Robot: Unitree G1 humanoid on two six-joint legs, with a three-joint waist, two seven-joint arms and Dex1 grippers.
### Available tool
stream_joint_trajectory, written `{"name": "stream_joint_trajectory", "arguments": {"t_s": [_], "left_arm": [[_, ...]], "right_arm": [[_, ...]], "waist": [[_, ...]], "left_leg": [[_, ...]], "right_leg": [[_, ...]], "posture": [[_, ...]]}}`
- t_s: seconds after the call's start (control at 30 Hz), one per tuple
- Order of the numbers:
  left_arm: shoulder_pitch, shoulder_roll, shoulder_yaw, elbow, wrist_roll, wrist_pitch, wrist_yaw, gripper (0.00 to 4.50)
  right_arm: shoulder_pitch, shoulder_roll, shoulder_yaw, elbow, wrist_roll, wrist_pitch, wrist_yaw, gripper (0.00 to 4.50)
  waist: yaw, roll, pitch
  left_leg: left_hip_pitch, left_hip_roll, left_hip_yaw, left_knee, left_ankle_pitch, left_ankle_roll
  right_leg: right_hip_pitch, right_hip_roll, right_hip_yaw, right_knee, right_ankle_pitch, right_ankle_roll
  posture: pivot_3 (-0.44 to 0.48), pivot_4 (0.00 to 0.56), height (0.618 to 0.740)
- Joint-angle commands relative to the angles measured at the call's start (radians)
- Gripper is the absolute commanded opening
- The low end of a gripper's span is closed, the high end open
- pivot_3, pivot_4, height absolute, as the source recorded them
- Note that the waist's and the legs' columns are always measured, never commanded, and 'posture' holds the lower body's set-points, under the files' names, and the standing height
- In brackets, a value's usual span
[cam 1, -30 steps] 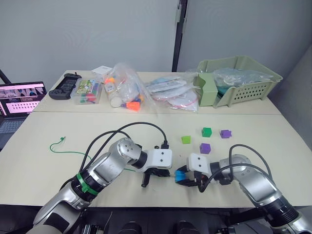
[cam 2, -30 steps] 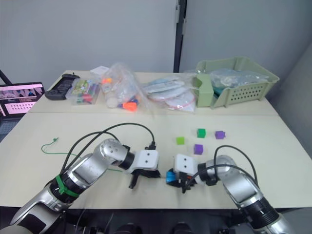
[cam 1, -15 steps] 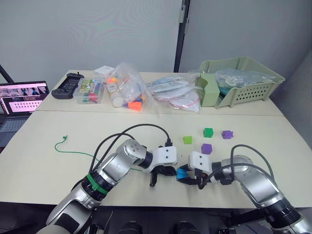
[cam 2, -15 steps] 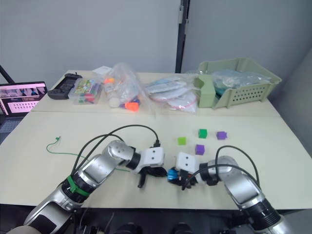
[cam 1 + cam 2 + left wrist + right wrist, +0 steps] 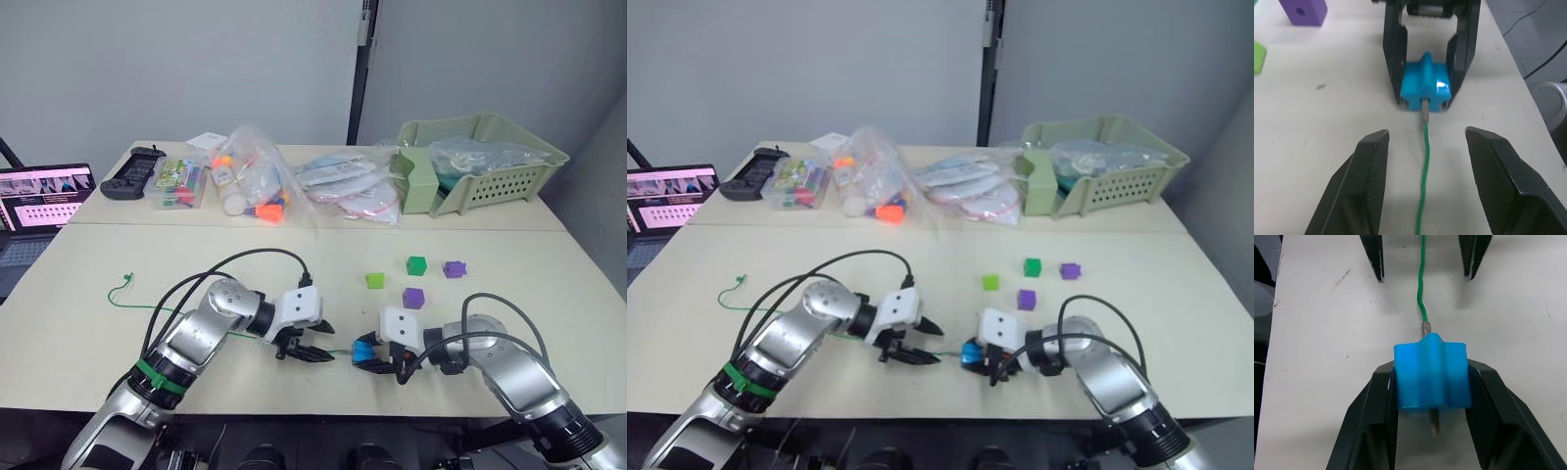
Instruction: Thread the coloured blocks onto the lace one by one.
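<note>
My right gripper [image 5: 368, 354] is shut on a bright blue block [image 5: 1431, 369] near the table's front edge. The green lace [image 5: 1424, 161] runs into the block's hole, and its stiff pale tip [image 5: 1435, 424] pokes out on the far side. My left gripper [image 5: 312, 351] stands open just left of the block, its fingers either side of the lace without touching it. The lace trails left across the table to its knotted end [image 5: 122, 285]. A light green block [image 5: 374, 280], a dark green block [image 5: 416, 264] and two purple blocks [image 5: 413, 298] [image 5: 454, 268] lie behind my right gripper.
At the back stand a green basket [image 5: 480, 157], clear bags of toys [image 5: 255, 186], a clear box [image 5: 178, 183] and a black controller [image 5: 132, 171]. A laptop [image 5: 44, 196] sits off the table's left edge. Black cables loop over both arms.
My left gripper has opened and let go of the lace, then drawn back a little to the left. The lace tip stays in the blue block, which my right gripper still holds.
</note>
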Motion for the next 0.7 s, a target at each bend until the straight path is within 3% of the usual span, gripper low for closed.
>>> {"name": "stream_joint_trajectory", "arguments": {"t_s": [0.03,0.23,0.27,0.47,0.7], "left_arm": [[0.001,-0.022,0.003,0.011,0.006,-0.056,0.02,2.62],[0.024,-0.049,-0.03,0.096,0.058,-0.138,0.049,2.62],[0.026,-0.049,-0.031,0.103,0.057,-0.145,0.044,2.07],[0.031,-0.049,-0.028,0.109,0.057,-0.16,0.038,0.13],[0.016,-0.075,-0.026,0.094,0.057,-0.166,0.056,0.0]], "right_arm": [[0.002,-0.001,-0.002,-0.016,0.006,-0.003,0.0,1.37],[0.004,-0.004,-0.003,-0.025,0.009,0.003,-0.002,1.37],[0.004,-0.004,-0.003,-0.026,0.009,0.003,-0.002,1.37],[0.007,-0.007,-0.006,-0.031,0.011,0.007,-0.004,1.37],[0.009,-0.006,-0.004,-0.034,0.012,0.009,-0.008,1.37]], "waist": [[0.001,0.0,0.0],[0.0,0.0,0.0],[0.0,0.0,0.0],[0.0,0.0,0.0],[0.0,0.0,0.0]], "left_leg": [[0.0,0.0,0.0,0.0,0.0,0.0],[0.0,0.0,0.0,0.001,0.0,0.0],[0.0,0.0,0.0,0.001,0.0,0.0],[0.0,0.0,0.0,0.001,0.0,0.0],[0.0,0.0,0.0,0.001,0.0,0.0]], "right_leg": [[0.0,0.0,0.0,0.0,0.0,0.0],[0.0,0.0,0.0,0.001,0.0,0.0],[0.0,0.0,0.0,0.001,0.0,0.0],[0.0,0.0,0.0,0.002,0.0,0.0],[0.0,0.0,0.0,0.002,0.0,0.0]], "posture": [[0.0,0.15,0.74],[0.0,0.15,0.74],[0.0,0.15,0.74],[0.0,0.15,0.74],[0.0,0.15,0.74]]}}
